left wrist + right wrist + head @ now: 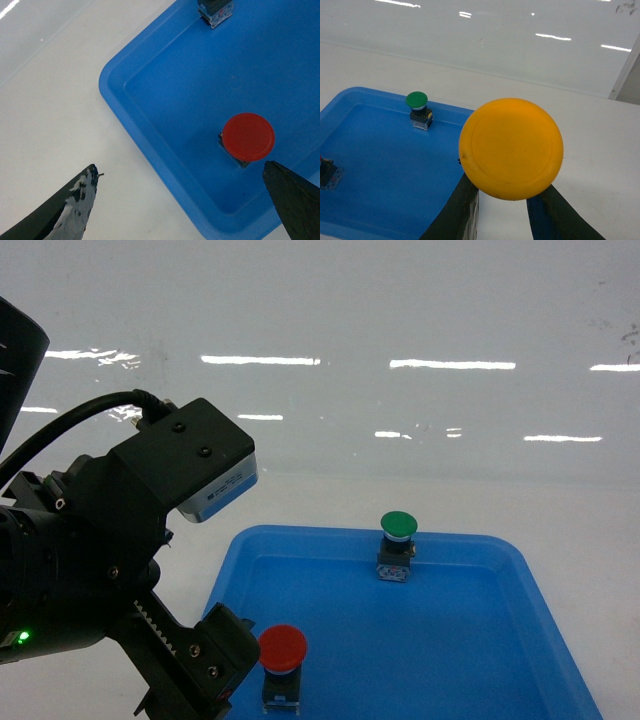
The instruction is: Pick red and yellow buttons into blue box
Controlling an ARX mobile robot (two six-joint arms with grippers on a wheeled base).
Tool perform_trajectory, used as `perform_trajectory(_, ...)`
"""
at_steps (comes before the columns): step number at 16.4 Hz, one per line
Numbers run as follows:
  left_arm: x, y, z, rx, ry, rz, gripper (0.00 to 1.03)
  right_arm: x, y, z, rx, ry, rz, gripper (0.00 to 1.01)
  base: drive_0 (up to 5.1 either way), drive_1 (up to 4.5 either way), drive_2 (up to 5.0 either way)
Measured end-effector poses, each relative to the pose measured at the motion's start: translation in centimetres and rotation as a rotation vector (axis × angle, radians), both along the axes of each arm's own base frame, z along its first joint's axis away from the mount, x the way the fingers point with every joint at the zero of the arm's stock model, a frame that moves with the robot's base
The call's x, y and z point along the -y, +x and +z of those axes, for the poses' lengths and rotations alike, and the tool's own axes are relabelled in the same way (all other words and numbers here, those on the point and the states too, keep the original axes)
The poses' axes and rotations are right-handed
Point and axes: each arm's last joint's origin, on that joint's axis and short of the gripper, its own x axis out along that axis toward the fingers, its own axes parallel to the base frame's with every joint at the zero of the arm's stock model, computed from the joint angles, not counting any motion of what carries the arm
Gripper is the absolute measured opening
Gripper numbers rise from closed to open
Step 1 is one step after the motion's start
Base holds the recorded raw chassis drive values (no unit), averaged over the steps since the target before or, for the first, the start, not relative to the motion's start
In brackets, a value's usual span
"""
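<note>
The yellow button (511,148) fills the right wrist view, its round cap close to the camera. My right gripper (505,194) is shut on it below the cap, over the table just off the tray's right rim. The red button (283,648) stands upright in the near-left part of the shallow blue tray (480,640). My left gripper (180,167) hangs open above the tray's near-left corner, straddling the rim. Its right finger (292,197) is just beside the red button (248,136) and apart from it. The blue box is the shallow tray.
A green-capped button (398,525) stands at the far side of the tray, also in the right wrist view as the green button (416,100). White tabletop (580,510) surrounds the tray, with a glossy white wall behind. The left arm's bulk (90,570) fills the head view's lower left.
</note>
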Motion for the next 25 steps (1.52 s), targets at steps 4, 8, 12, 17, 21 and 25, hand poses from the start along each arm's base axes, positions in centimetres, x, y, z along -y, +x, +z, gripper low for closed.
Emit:
perform_trajectory(4,0.6,0.5,-0.7,-0.029,0.017,-0.022,0.98,0.0,0.0,0.0,0.000,0.000,0.000,0.20,0.0,0.00,0.0)
perform_trajectory(8,3.0,1.8,-1.6,-0.047,0.033,-0.071,0.98,0.0,0.0,0.0,0.000,0.000,0.000,0.20,0.0,0.00,0.0)
perform_trajectory(12,4.6,2.2,-2.1,-0.052,0.040,-0.096,0.98,0.0,0.0,0.0,0.000,0.000,0.000,0.20,0.0,0.00,0.0)
perform_trajectory(17,5.3,2.5,-3.6,-0.074,0.054,-0.076,0.98,0.0,0.0,0.0,0.000,0.000,0.000,0.20,0.0,0.00,0.0)
perform_trajectory(21,5.2,2.8,-4.7,-0.081,0.076,-0.054,0.98,0.0,0.0,0.0,0.000,0.000,0.000,0.20,0.0,0.00,0.0)
perform_trajectory(25,4.1,3.6,-5.9,-0.080,0.094,0.000,0.98,0.0,0.0,0.0,0.000,0.000,0.000,0.20,0.0,0.00,0.0)
